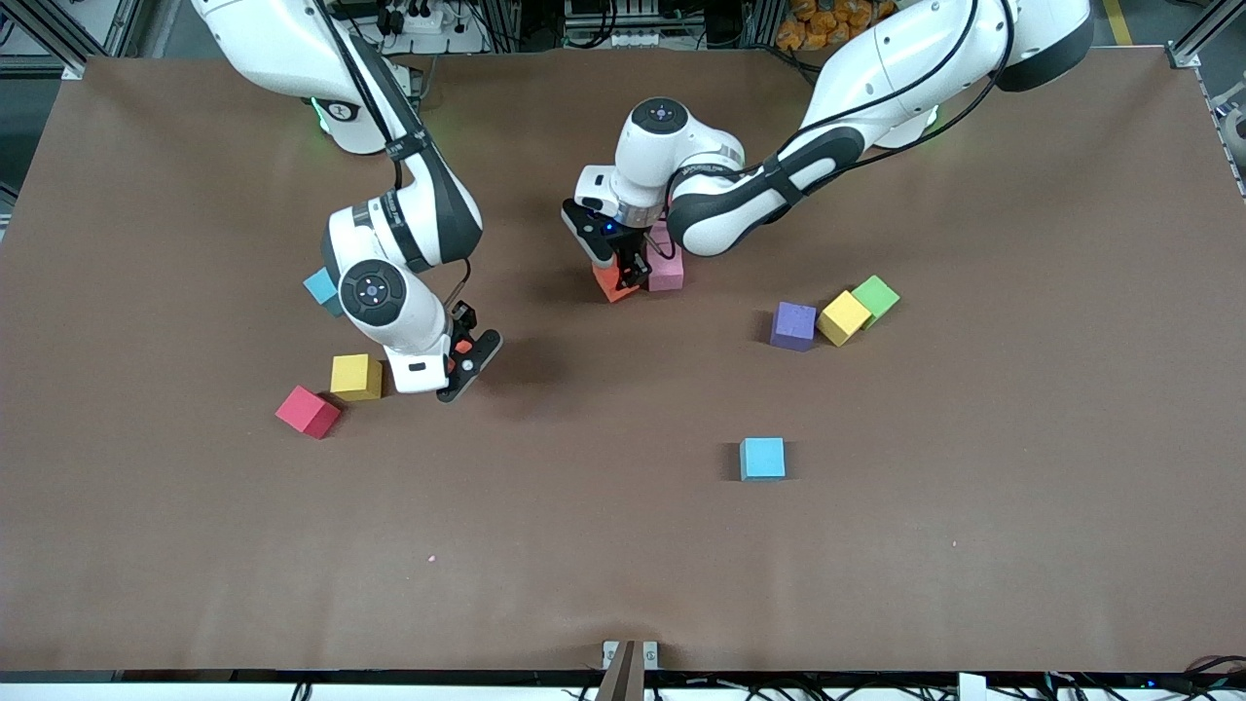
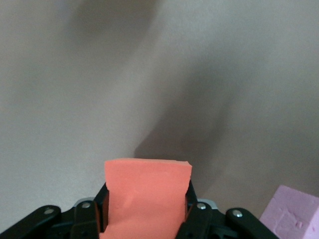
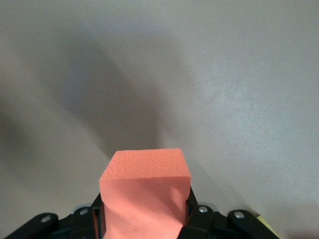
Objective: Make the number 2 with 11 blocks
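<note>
Loose cubes on the brown table (image 1: 876,545): light blue matte cube (image 1: 762,458) lower centre-right of front view, alone. Centre-right: purple matte cube (image 1: 793,325), yellow matte cube (image 1: 843,317) and green matte cube (image 1: 876,297) in a touching cluster. Lower left-centre: second yellow cube (image 1: 355,377) w/ red matte cube (image 1: 308,411) just below it, corners nearly touching. A teal-blue cube (image 1: 321,288) peeks out from under the right arm's wrist, mostly hidden.

Left gripper (image 1: 628,277), top centre, is clamped on an orange matte cube (image 1: 610,283) (image 2: 145,196), held up above the table; pink matte cube (image 1: 666,268) (image 2: 291,213) sits just beside it, with a clear gap between them, partly covered by the left arm.

Right gripper (image 1: 467,365), left-centre, is clamped on a second orange cube (image 3: 144,199), carried over bare table next to the second yellow cube; in front view only a sliver of orange shows between its fingers.
</note>
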`<act>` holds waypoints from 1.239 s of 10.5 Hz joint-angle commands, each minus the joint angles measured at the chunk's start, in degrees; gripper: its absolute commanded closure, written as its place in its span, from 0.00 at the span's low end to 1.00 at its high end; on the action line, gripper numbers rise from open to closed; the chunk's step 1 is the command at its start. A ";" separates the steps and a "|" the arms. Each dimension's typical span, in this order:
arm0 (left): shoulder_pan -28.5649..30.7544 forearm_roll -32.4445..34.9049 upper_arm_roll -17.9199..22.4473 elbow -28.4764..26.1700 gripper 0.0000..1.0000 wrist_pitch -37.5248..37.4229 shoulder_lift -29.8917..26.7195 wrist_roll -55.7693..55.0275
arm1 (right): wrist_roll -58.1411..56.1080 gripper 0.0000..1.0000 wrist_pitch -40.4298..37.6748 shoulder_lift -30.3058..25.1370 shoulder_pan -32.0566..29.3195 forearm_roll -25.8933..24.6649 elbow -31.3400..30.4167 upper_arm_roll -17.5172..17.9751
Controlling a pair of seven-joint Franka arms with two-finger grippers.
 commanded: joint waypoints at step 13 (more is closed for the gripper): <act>-0.28 1.66 2.44 -1.06 0.94 4.56 0.29 13.04 | 1.09 0.87 0.64 -0.55 0.04 -0.83 -0.84 0.30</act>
